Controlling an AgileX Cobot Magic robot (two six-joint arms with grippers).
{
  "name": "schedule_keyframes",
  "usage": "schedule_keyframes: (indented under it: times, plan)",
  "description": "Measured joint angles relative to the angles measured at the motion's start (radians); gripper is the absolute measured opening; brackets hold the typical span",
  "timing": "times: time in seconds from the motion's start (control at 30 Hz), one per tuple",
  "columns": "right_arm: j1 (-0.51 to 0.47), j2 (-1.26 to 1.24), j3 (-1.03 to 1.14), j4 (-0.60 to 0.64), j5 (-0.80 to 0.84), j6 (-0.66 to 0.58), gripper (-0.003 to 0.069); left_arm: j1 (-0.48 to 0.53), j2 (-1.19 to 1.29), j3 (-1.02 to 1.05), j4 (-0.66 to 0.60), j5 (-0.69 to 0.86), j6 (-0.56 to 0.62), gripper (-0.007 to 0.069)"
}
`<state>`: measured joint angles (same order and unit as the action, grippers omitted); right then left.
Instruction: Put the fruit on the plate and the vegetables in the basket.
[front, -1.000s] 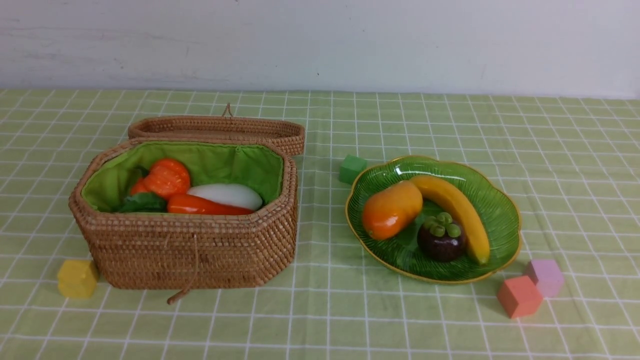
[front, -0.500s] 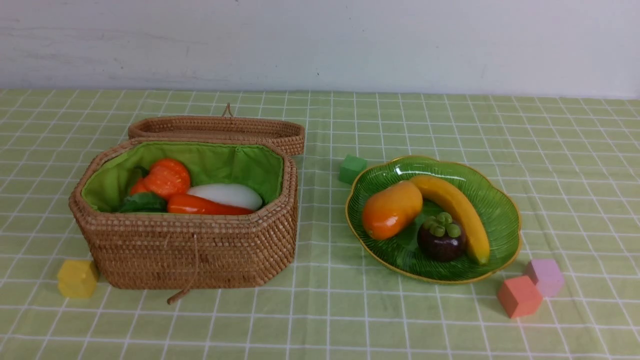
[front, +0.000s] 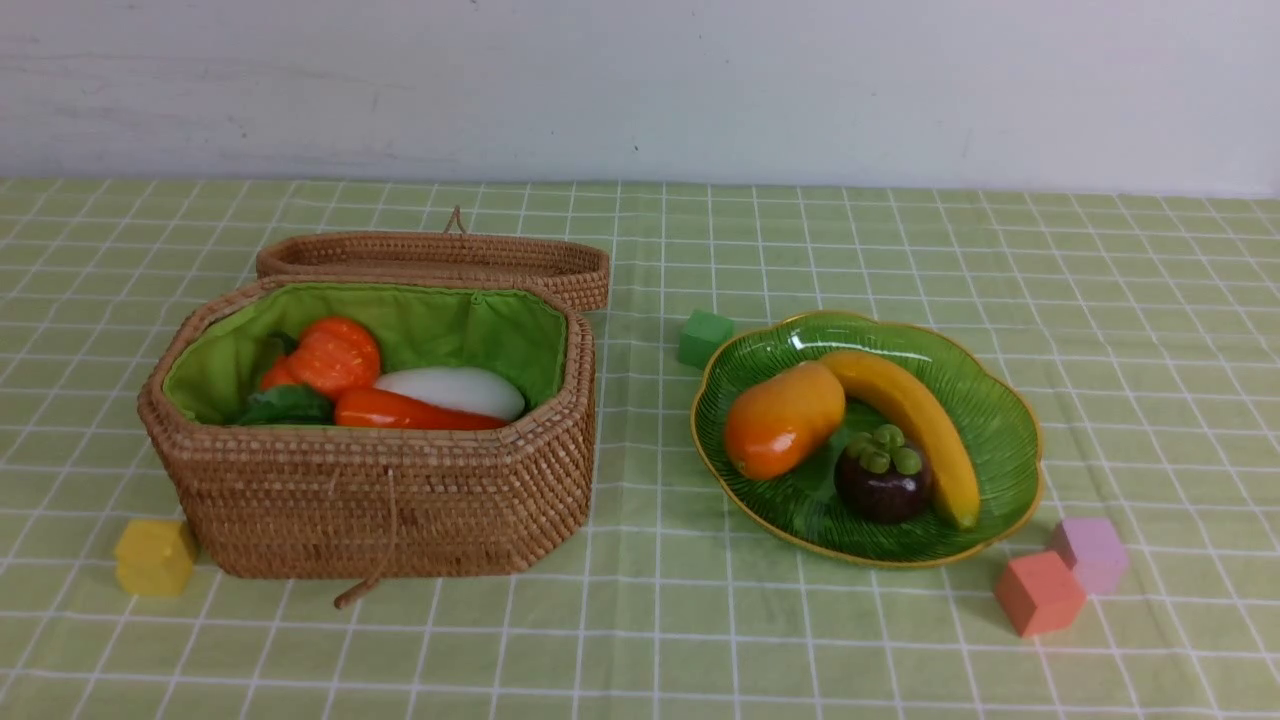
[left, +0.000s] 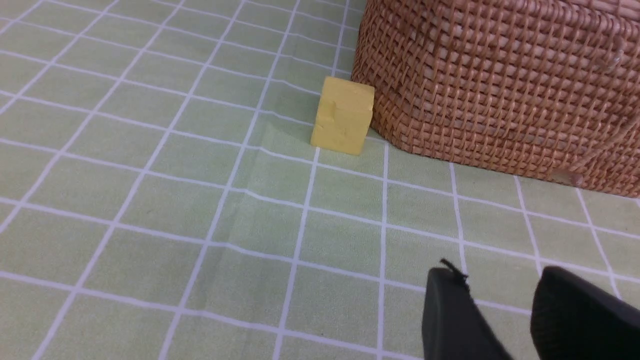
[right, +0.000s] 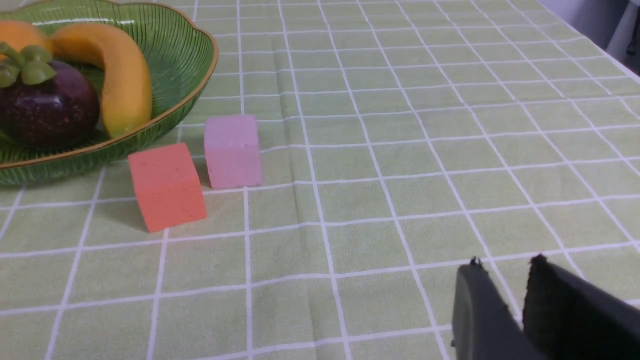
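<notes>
Bare cloth (front: 640, 480) lay open between the basket (front: 380, 500) and the plate (front: 1010, 420), and across the whole near strip. The lid (front: 440, 258) lay behind the basket, a yellow cube (front: 155, 557) just beside its near left corner. A green cube (front: 704, 337) sat by the plate's far edge, while red (front: 1038, 592) and pink (front: 1090, 553) cubes crowded its near right rim.

Basket (front: 380, 500): coarse woven wicker, matt, lined with green cloth. Plate (front: 1000, 420): glossy ribbed opaque surface, gold edge. Banana (front: 915, 415), mangosteen (front: 882, 485), white vegetable (front: 455, 390): smooth, shiny. Yellow cube (left: 343, 115): matt, foam-like, dented. Tablecloth (front: 800, 640): soft, creased.
</notes>
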<state>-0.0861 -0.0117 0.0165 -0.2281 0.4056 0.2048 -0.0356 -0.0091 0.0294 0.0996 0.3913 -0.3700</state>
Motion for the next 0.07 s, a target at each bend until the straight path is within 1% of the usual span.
schedule_keyframes:
  times: [0.07]
  plan:
    - [0.0, 0.0, 0.0, 0.0, 0.0, 0.0, 0.0162, 0.0, 0.0, 0.0, 0.0, 0.0, 0.0, 0.0239]
